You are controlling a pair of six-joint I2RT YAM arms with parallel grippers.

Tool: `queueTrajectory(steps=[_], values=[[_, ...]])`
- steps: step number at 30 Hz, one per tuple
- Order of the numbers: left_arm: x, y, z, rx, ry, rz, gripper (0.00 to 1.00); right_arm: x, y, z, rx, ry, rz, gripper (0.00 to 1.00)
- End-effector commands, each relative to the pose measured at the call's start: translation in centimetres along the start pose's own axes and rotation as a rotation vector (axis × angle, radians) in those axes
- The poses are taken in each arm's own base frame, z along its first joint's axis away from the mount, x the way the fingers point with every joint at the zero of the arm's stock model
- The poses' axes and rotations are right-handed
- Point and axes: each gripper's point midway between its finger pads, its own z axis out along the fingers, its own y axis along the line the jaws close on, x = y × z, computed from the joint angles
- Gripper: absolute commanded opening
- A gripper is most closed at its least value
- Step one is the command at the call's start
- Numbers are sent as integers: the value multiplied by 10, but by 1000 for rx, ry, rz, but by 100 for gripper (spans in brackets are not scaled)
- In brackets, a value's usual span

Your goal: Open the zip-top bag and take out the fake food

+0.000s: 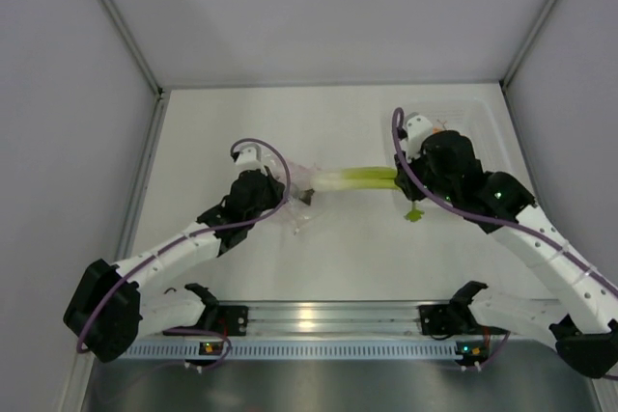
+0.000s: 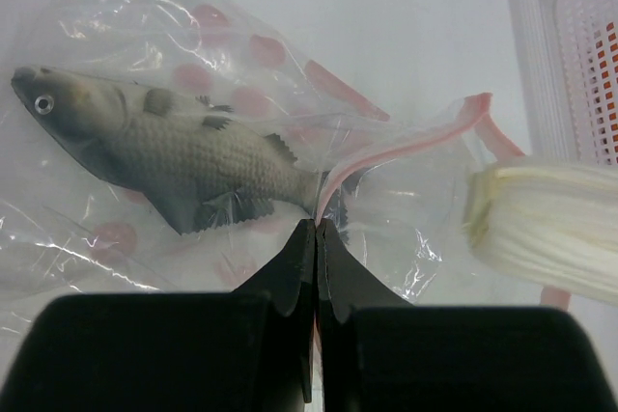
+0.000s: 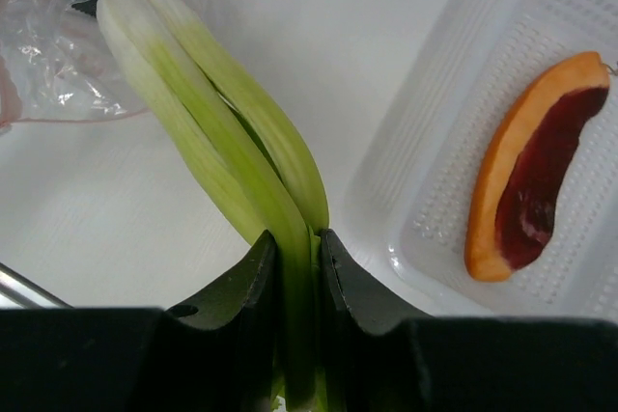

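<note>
Green-and-white leek stalk [image 1: 362,177] stretches left to right over the table [image 1: 338,267], white end at the mouth of the zip-top bag [image 2: 145,45], green end pinched by the right gripper [image 3: 297,238]. On the bag's pink zip strip the left gripper [image 2: 317,229] is pressed together, the fish [image 2: 174,151] inside tail-first toward it. Bare tabletop flanks the stalk; the tray [image 3: 415,142] with the orange slice [image 3: 531,161] sits near the right edge.
</note>
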Motion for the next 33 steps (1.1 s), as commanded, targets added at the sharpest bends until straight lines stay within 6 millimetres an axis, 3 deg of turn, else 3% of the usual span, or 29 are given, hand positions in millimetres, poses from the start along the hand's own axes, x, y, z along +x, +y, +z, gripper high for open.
queueTrajectory(steps=[1,8,16,22,23,25,26,33], values=[[-7,7,0,-31,-29,-17,0,-28,-26,-33,92,-110,41,0],[-5,10,0,-36,-19,-22,0,-41,-82,-48,324,-182,173,0],[-4,8,-3,-13,-12,-18,0,-52,-160,-43,542,-346,407,0],[-4,6,-6,7,-3,-11,0,-50,-194,-7,530,-302,436,0],[-3,6,-6,11,3,-9,0,-44,-209,-1,538,-284,459,0],[-3,6,-6,17,5,-9,0,-43,-210,9,469,-271,469,0],[-4,5,-7,19,3,-8,0,-30,-230,11,501,-236,501,0],[-4,9,-7,12,6,-6,0,-11,-238,19,497,-200,451,0]])
